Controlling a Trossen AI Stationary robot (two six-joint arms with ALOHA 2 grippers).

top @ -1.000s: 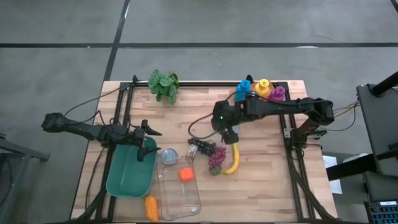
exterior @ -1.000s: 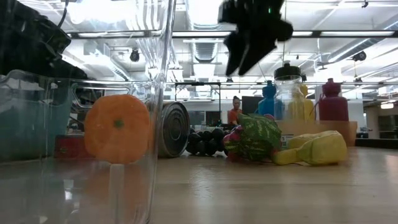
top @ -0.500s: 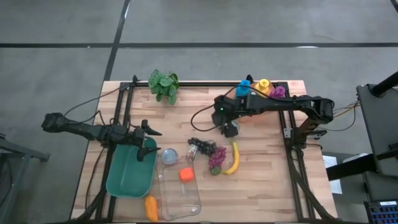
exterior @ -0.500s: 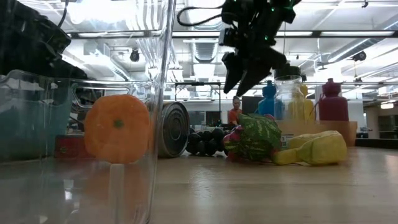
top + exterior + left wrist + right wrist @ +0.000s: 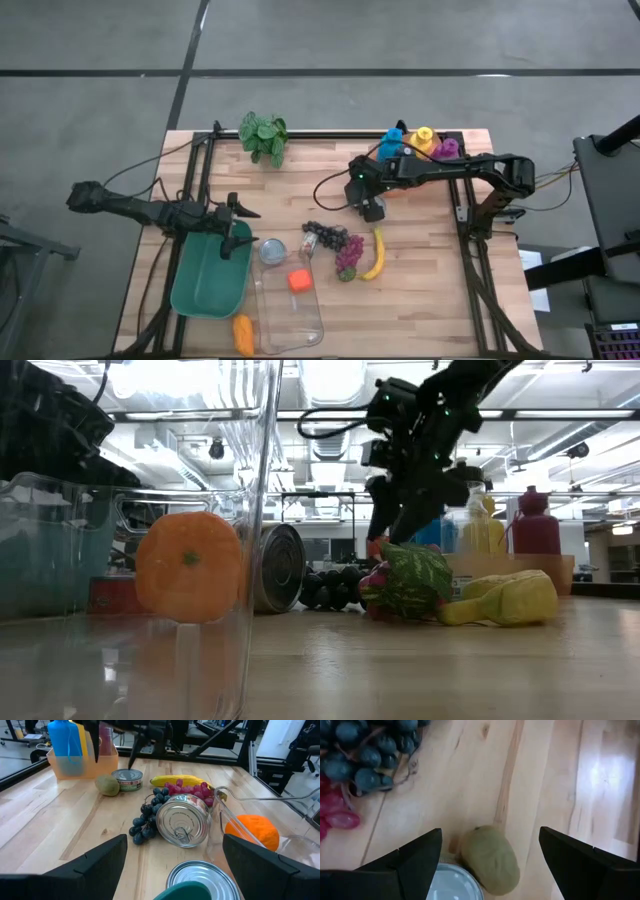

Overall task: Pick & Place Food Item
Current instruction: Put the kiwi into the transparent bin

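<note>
My right gripper [image 5: 370,207] is open and hangs low over a green-brown kiwi [image 5: 490,859] and a small flat can [image 5: 456,881], its fingers either side of the kiwi without touching. In the high view the gripper hides the kiwi and part of the can. Near them on the wood lie dark grapes [image 5: 323,236], red grapes [image 5: 349,252] and a banana [image 5: 376,256]. An orange [image 5: 298,282] sits in the clear container [image 5: 290,320]. My left gripper [image 5: 236,216] waits open over the green bin [image 5: 208,278].
A tin can [image 5: 272,250] lies on its side beside the clear container. Coloured bottles in a tub [image 5: 420,143] stand at the far edge, and a plant [image 5: 263,135] at far left. An orange carrot-like piece [image 5: 242,335] lies at the near edge.
My right gripper has moved from above the banana's far end toward the table's far edge and has come down, its fingers now hanging just behind the fruit in the low view. Nothing on the table has shifted.
</note>
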